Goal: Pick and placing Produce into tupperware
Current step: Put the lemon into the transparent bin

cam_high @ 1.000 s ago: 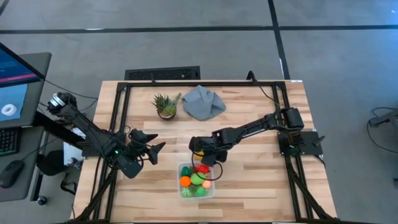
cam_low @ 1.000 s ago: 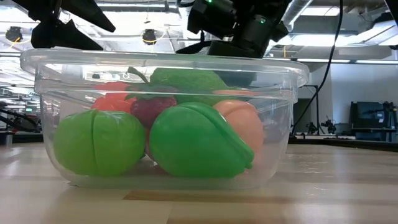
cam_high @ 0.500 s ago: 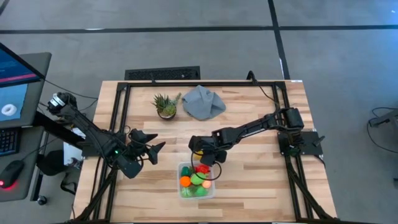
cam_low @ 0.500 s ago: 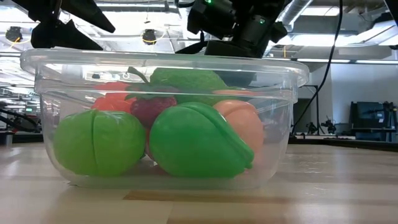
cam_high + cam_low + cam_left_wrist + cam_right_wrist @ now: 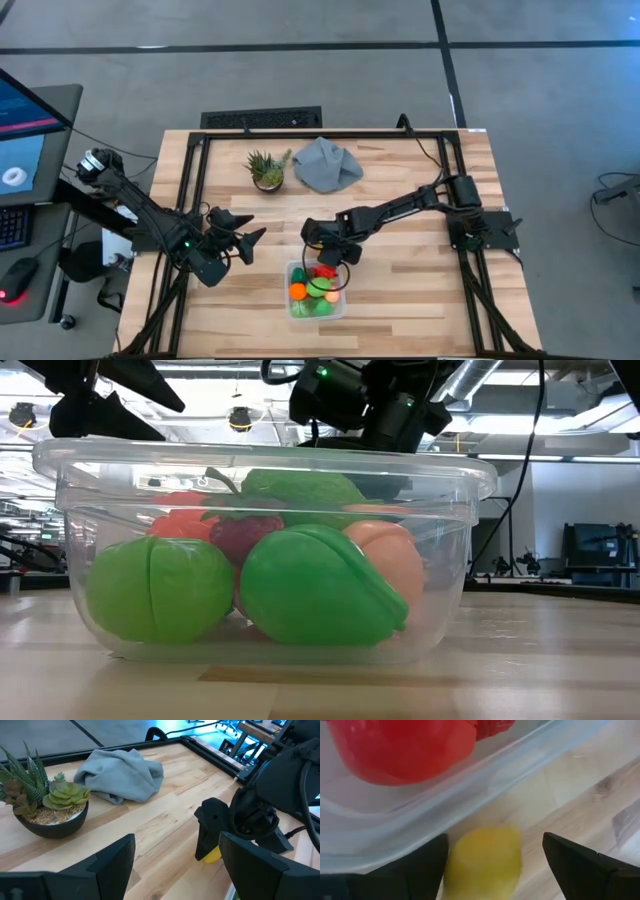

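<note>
The clear tupperware [image 5: 343, 300] stands near the table's front edge and holds several toy produce pieces: green ones [image 5: 310, 585], a peach one [image 5: 390, 565] and red ones [image 5: 405, 745]. A yellow piece [image 5: 482, 862] lies on the table against the outside of the container's far wall [image 5: 470, 790]. My right gripper [image 5: 325, 250] points steeply down over it, open, with one finger on each side of it [image 5: 495, 855]. I cannot tell whether a finger touches it. My left gripper [image 5: 250, 235] waits open to the left of the container, with nothing between its fingers [image 5: 175, 860].
A spiky potted plant [image 5: 267, 168] and a crumpled grey cloth [image 5: 327, 163] sit at the table's far middle. Black frame rails [image 5: 190, 200] run along the table's edges. Bare wood lies to the right of the container [image 5: 410, 290].
My right gripper has rolled a little at the wrist and shifted slightly toward the table's left by the container's far rim. The produce in the container has not moved.
</note>
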You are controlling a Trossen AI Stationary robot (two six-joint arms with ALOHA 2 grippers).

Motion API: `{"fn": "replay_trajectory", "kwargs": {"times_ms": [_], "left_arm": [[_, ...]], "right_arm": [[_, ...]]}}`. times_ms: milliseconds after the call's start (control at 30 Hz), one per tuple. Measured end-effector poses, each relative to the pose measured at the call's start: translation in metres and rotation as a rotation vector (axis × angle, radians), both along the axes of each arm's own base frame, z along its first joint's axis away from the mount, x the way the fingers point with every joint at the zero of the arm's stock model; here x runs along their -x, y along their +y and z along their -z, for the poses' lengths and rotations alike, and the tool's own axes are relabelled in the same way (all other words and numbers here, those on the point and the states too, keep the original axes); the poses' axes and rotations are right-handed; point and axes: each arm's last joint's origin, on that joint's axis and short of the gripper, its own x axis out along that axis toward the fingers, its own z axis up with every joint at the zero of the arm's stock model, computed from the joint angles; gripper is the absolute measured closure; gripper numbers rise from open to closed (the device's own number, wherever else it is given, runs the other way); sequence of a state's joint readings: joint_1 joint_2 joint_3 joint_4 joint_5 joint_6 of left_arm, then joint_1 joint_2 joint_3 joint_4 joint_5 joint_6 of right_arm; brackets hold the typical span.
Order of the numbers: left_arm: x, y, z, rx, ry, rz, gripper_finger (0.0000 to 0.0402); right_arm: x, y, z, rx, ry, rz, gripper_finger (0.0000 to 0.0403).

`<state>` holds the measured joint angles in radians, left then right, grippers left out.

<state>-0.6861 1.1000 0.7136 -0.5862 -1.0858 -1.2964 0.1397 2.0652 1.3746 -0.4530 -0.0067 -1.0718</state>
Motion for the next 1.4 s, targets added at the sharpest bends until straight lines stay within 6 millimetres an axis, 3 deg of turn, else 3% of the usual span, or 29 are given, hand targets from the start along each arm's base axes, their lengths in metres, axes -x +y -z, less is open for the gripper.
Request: {"fn": "replay_trajectory", "kwargs": {"times_ms": [300,833,1400], "left_arm": [[0.0,0.0,0.0,0.011,-0.003,-0.001,0.0123],[0.0,0.0,0.0,0.001,0.001,-0.004,0.0123],[0.001,0.001,0.001,-0.017,0.019,-0.002,0.0123]], "right_arm": [[0.001,-0.01,0.001,-0.051,0.042,0.101,0.0092],[-0.001,-0.041,0.002,-0.179,0.061,0.467,0.0094],[0.001,-0.044,0.003,-0.205,0.088,0.477,0.0126]]}}
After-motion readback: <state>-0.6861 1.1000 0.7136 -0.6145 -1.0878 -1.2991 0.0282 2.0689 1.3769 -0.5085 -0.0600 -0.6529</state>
